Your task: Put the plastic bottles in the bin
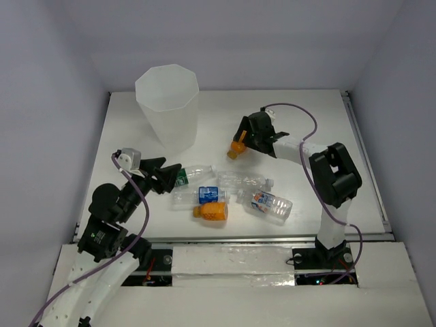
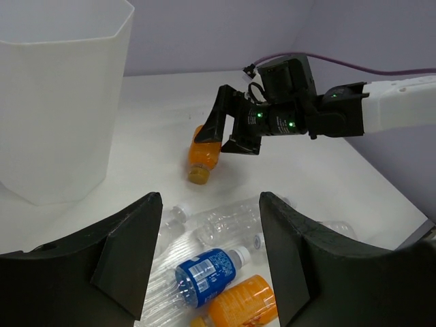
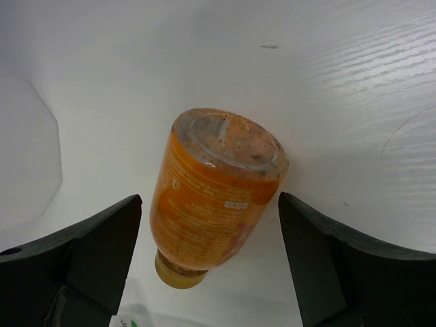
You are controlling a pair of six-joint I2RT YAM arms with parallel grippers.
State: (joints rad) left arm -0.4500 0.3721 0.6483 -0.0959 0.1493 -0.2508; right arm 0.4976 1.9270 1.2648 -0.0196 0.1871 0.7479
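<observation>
L gripper (image 1: pixel 173 177) hangs on near side of bin (image 1: pixel 170 122), fingers apart over loose bottle pile (image 1: pixel 231 194), prob lining up a pick. R gripper (image 1: pixel 242 139), right of bin, is open around orange bottle (image 1: pixel 236 148) tilted cap-down, likely for carry to bin.

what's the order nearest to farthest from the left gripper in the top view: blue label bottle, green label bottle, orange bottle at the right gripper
From the left gripper:
1. the green label bottle, right at its fingertips.
2. the blue label bottle, further right in the pile, toward the near edge.
3. the orange bottle, farther back and to the right, tilted at the right gripper.
</observation>
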